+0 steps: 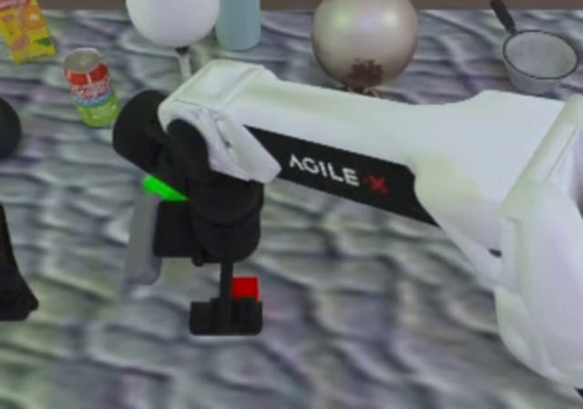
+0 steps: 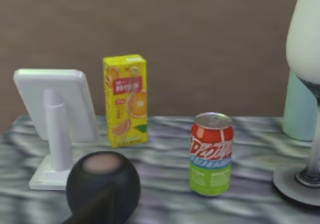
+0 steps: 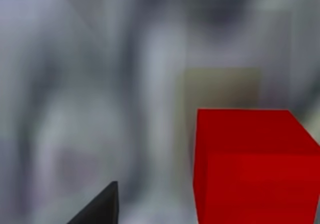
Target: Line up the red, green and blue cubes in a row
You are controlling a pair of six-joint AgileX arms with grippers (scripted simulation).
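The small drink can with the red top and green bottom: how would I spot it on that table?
Start at the far left corner of the grey rippled table, where a yellow orange-juice carton stands. The small red-and-green metal soda can sits just right of it, nearer the camera. It is the only round, silver-topped container; the carton is boxy.

The red cube (image 3: pixel 252 166) beside the right gripper (image 1: pixel 228 313) jaws looks smooth, glossy plastic, the soda can (image 2: pixel 211 154) shiny printed metal, the juice carton (image 2: pixel 125 100) printed card, the tabletop (image 1: pixel 364 318) a mottled marble-like grey.
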